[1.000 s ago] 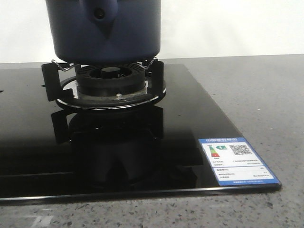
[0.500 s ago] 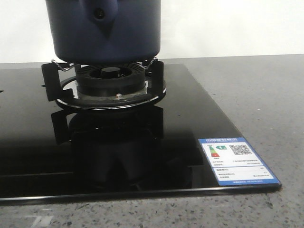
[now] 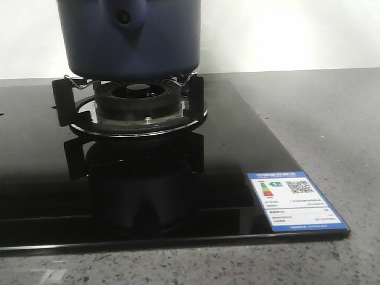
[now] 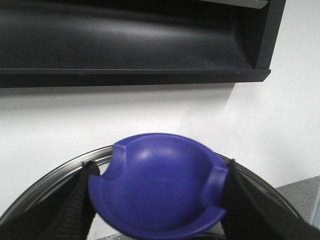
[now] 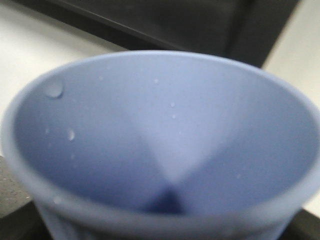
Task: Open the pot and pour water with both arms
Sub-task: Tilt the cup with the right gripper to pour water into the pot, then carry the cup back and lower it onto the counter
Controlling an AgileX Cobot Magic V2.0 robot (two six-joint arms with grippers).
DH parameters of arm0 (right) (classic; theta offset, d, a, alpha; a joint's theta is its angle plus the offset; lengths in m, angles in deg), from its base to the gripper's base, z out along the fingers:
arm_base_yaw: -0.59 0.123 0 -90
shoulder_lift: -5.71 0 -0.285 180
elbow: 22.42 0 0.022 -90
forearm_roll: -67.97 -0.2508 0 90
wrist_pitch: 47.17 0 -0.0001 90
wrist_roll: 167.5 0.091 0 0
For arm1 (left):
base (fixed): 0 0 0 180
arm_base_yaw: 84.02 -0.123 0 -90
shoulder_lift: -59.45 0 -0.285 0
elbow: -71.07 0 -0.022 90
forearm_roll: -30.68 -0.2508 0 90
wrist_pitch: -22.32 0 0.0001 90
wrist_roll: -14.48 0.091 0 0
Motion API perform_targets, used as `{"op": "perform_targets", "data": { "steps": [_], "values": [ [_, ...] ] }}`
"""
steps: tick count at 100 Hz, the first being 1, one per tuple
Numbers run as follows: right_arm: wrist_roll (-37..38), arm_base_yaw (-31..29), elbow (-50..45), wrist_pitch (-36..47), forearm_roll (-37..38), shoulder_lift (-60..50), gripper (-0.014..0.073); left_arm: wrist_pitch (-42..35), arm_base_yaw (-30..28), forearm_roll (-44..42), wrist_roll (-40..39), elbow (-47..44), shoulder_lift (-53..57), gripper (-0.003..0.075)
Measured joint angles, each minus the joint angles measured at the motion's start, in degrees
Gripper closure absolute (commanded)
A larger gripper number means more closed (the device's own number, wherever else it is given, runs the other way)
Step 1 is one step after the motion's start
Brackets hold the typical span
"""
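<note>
The dark navy-blue pot [image 3: 130, 38] stands on the gas burner [image 3: 138, 98] in the front view; its top is cut off by the frame, and its handle bracket with a round hole [image 3: 123, 18] faces the camera. Neither gripper shows in that view. In the left wrist view my left gripper [image 4: 159, 172] is shut on the lid's blue knob [image 4: 160, 192], with black fingers [image 4: 75, 205] on both sides and the lid's metal rim [image 4: 70, 167] behind. In the right wrist view a pale blue cup [image 5: 165, 130] with water droplets inside fills the frame; my right gripper [image 5: 160, 230] holds it, fingers hidden.
The burner sits on a black glass hob [image 3: 225, 148] with a blue-and-white label [image 3: 297, 200] at its front right corner. Grey speckled countertop [image 3: 332, 119] lies to the right. A dark range hood [image 4: 130, 45] hangs on the white wall.
</note>
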Motion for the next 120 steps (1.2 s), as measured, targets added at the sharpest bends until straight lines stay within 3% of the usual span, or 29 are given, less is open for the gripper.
{"op": "perform_targets", "data": {
  "steps": [30,41,58,90,120],
  "values": [
    [3.8,-16.2,-14.9,21.6,-4.5,-1.1,0.0204,0.0,0.0,0.0,0.0,0.0,0.0,0.0373],
    [1.0,-21.8,-19.9,28.5,-7.7,-1.1,0.0204,0.0,0.0,0.0,0.0,0.0,0.0,0.0373],
    [-3.8,-28.4,-25.4,32.6,-9.9,1.7,0.0204,0.1,0.0,0.0,0.0,0.0,0.0,0.0373],
    [-15.2,-29.4,-26.3,42.5,-11.3,12.2,0.0204,0.1,0.0,0.0,0.0,0.0,0.0,0.0373],
    [-21.2,-29.4,-26.3,43.6,-12.7,17.0,0.0204,0.1,0.0,0.0,0.0,0.0,0.0,0.0373]
  ]
}}
